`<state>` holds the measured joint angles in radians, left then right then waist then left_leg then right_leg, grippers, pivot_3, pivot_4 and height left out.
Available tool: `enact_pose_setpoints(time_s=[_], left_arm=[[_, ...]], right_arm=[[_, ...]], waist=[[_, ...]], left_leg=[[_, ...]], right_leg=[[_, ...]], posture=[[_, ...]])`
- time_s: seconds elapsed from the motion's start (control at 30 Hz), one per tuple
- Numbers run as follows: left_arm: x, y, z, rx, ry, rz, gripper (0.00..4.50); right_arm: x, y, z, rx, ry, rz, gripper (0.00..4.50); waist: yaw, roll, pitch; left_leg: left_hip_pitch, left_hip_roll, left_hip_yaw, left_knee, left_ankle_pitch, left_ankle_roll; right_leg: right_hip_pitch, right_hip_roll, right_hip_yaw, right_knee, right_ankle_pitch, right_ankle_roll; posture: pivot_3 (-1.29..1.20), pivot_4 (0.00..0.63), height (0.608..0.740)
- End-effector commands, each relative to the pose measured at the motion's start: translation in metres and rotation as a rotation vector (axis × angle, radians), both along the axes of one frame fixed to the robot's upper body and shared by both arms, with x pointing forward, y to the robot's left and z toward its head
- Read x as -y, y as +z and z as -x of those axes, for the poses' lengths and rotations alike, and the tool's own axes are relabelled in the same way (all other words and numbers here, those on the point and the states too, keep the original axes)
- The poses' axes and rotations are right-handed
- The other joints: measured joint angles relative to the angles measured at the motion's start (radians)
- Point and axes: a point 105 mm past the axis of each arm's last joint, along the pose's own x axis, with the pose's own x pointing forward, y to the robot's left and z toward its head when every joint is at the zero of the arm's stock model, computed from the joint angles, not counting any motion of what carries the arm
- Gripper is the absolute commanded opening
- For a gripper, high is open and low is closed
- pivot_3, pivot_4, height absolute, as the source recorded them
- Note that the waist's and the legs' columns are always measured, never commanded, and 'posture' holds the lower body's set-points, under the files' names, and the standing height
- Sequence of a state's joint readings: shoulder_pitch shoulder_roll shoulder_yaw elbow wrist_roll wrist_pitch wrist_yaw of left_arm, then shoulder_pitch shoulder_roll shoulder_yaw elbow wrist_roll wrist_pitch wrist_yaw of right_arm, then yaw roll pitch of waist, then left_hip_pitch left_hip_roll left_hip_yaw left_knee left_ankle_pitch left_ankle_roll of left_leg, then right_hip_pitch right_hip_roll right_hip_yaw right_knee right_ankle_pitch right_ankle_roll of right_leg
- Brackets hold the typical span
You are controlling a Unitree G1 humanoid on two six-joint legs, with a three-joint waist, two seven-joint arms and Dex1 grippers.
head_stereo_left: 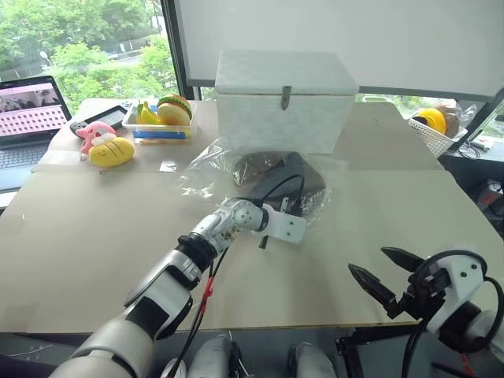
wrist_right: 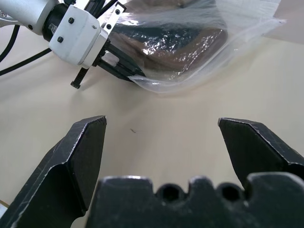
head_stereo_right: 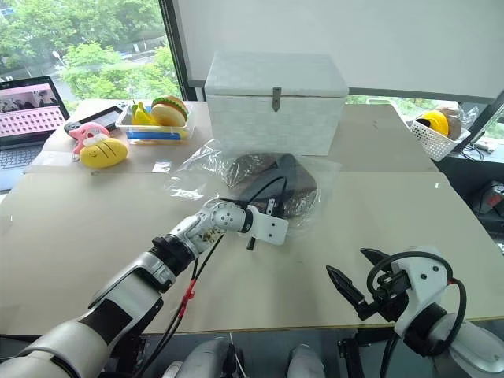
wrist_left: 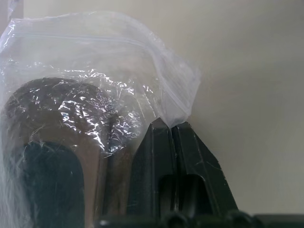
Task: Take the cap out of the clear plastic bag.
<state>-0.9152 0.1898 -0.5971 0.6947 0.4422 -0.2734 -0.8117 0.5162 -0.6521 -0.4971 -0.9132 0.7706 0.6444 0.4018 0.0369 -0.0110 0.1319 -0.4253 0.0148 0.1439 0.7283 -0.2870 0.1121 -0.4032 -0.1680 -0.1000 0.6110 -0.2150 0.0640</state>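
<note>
Clear plastic bag w/ cap inside on tabletop; L gripper fingers pinched on bag corner; R gripper fingers wide, empty

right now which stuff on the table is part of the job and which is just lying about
Part of the job:
- clear plastic bag
- cap inside it
- left claw, shut on the bag's corner
- right claw, open

Lying about:
- white box
- laptop
- toy food tray
- yellow plush
- white basket

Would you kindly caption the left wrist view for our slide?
Left gripper shut on the clear plastic bag's corner, the cap inside.
</note>
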Motion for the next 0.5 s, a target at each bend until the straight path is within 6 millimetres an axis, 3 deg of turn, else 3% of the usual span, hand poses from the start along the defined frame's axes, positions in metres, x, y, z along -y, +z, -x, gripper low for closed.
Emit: enact_pose_setpoints(time_s=[0.03,0.23,0.37,0.5], left_arm=[[-0.008,-0.011,-0.002,-0.036,0.044,-0.034,0.07],[-0.013,0.016,0.008,-0.036,-0.070,0.136,0.07],[-0.064,0.031,-0.004,0.077,-0.108,0.125,0.07],[-0.096,0.043,-0.010,0.132,-0.124,0.130,0.07]], right_arm=[[-0.002,0.011,0.001,0.047,-0.001,0.003,4.50],[-0.003,0.011,-0.001,0.046,0.007,0.001,4.50],[-0.001,0.011,-0.004,0.048,0.014,0.008,4.50],[0.000,0.011,-0.007,0.048,0.020,0.011,4.50]], waist=[[0.001,0.000,0.000],[-0.002,0.000,0.000],[-0.010,0.000,0.001],[-0.012,0.000,0.001]], left_leg=[[0.000,0.000,0.000,0.000,0.000,0.000],[-0.001,0.000,0.000,-0.002,0.000,0.000],[-0.001,0.000,0.000,-0.005,0.005,-0.008],[-0.001,-0.001,0.001,-0.013,0.011,-0.003]], right_leg=[[0.000,0.000,0.000,0.000,0.000,0.000],[-0.002,0.000,0.000,0.000,-0.001,-0.001],[-0.004,0.000,0.000,0.000,-0.002,-0.002],[-0.007,0.000,-0.001,0.000,-0.002,-0.004]], posture=[[0.00,0.150,0.723],[0.00,0.150,0.723],[0.00,0.150,0.723],[0.00,0.150,0.723]])
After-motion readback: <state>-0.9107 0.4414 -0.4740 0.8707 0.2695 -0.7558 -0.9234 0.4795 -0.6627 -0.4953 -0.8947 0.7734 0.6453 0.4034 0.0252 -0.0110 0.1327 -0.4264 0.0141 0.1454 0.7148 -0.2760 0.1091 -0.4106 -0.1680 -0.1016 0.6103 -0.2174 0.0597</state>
